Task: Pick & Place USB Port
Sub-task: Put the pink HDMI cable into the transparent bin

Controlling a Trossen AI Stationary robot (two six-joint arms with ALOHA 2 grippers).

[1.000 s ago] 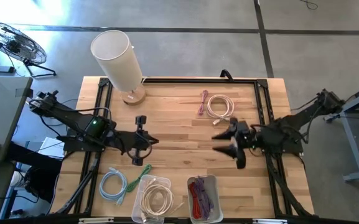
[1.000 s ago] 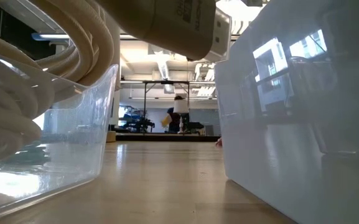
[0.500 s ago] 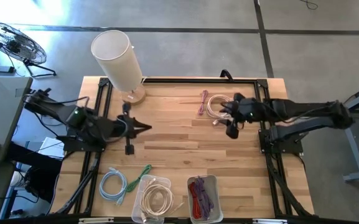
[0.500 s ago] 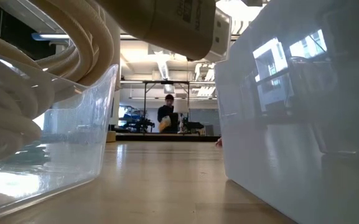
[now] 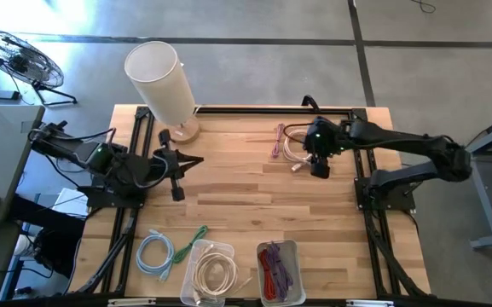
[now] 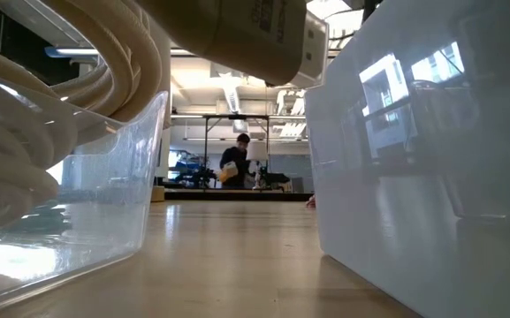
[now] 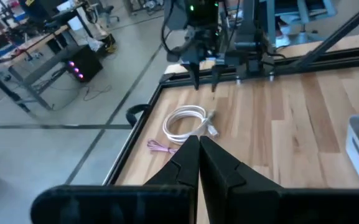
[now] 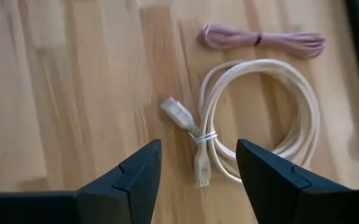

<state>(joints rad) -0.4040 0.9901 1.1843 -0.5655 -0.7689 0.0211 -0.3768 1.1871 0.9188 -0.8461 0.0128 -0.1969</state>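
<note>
Presently: right end effector [image 5: 317,159] spread open above white coiled cable [image 8: 263,118]; left end effector [image 5: 176,165] closed, empty, well apart.

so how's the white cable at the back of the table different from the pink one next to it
The white cable is thick and wound in a wide round coil, with both plugs sticking out; the pink cable is thin and bundled into a narrow, flat hank. The open right claw hangs over the white cable's plugs, not over the pink cable. Both lie loose on the table, outside the bins.
</note>
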